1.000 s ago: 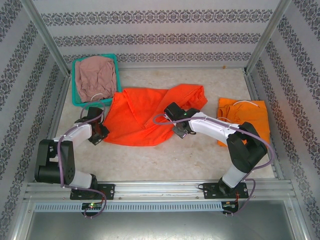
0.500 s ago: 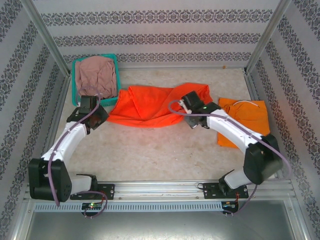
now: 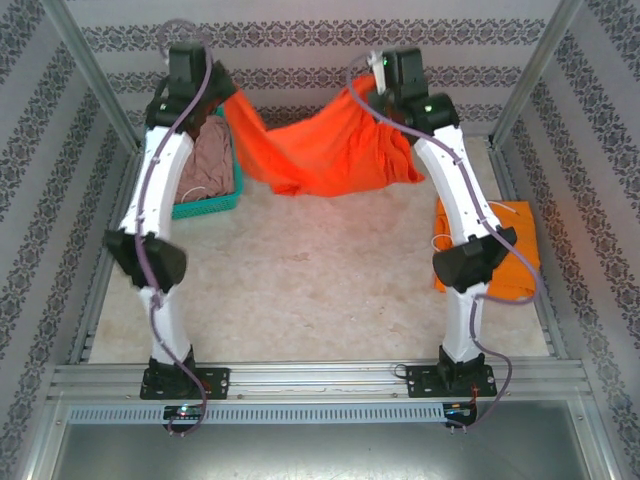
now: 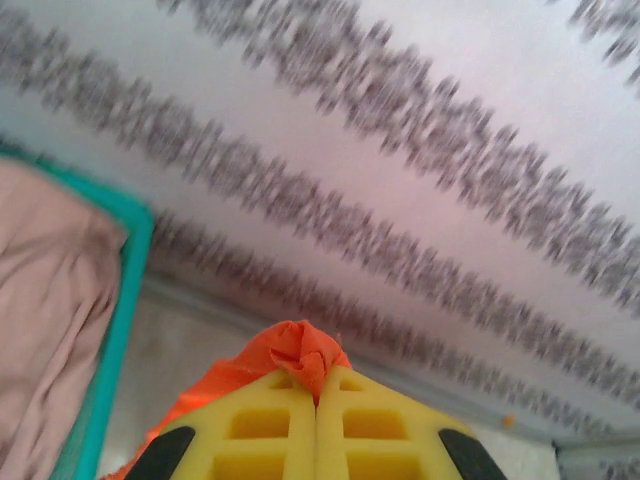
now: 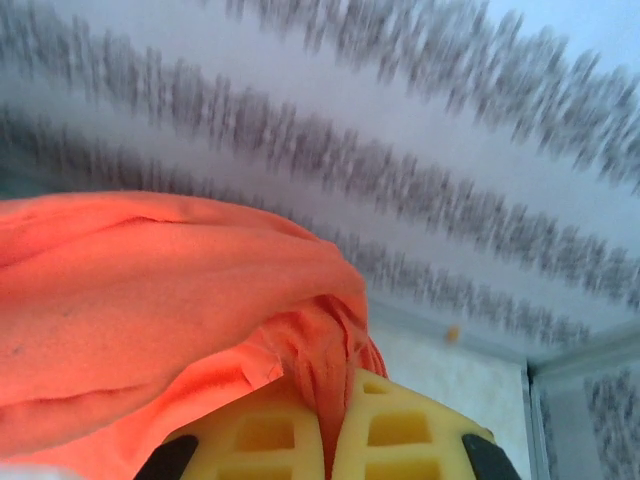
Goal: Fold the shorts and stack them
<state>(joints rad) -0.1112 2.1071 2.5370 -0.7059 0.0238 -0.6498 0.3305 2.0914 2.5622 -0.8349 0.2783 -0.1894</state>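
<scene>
The red-orange shorts (image 3: 320, 150) hang in the air near the back wall, stretched between both raised arms and sagging in the middle. My left gripper (image 3: 215, 95) is shut on their left corner; in the left wrist view a bunch of red-orange cloth (image 4: 295, 350) sticks out past the gripper (image 4: 318, 375). My right gripper (image 3: 375, 85) is shut on their right edge, with gathered cloth (image 5: 150, 290) pinched in the gripper (image 5: 335, 385). The yellow-orange shorts (image 3: 515, 240) lie flat at the table's right side. The dusty pink shorts (image 3: 210, 165) lie crumpled in the basket.
A teal mesh basket (image 3: 205, 208) stands at the back left, just under the left arm; its rim (image 4: 125, 290) appears in the left wrist view. Patterned walls close in the back and sides. Metal frame posts (image 3: 95, 80) rise at the back corners.
Both arms have risen from table level and swung toward the back wall, lifting the red-orange shorts off the table into the air. The left gripper finished closing on the cloth.
</scene>
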